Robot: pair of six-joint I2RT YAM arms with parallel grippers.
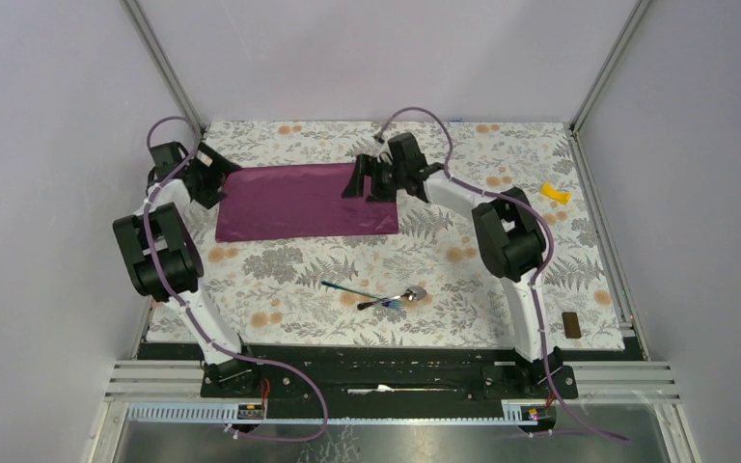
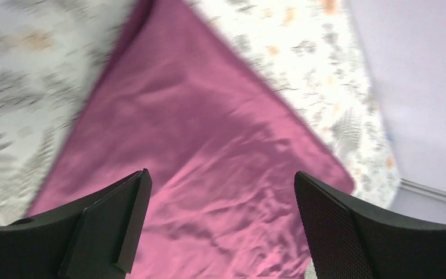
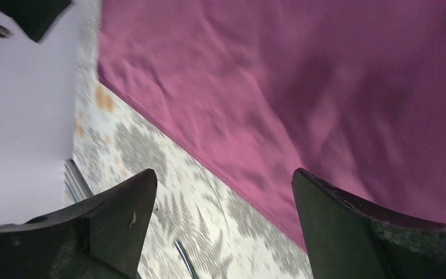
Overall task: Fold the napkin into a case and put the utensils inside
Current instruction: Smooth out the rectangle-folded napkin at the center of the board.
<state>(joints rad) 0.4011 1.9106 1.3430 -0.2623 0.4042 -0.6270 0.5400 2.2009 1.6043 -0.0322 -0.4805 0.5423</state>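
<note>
The purple napkin point(image 1: 304, 201) lies flat on the far half of the bench point(image 1: 502, 280). The spoon point(image 1: 403, 296) and blue-handled utensil point(image 1: 345, 288) lie crossed, nearer the arms' bases. The left claw point(image 1: 216, 181) at the napkin's left end and the right claw point(image 1: 363, 183) over its right end are both spread, holding nothing.

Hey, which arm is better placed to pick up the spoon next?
Probably the right arm. The right hand, open over the right end of the napkin, is nearer the spoon than the left hand, open at its left end.
</note>
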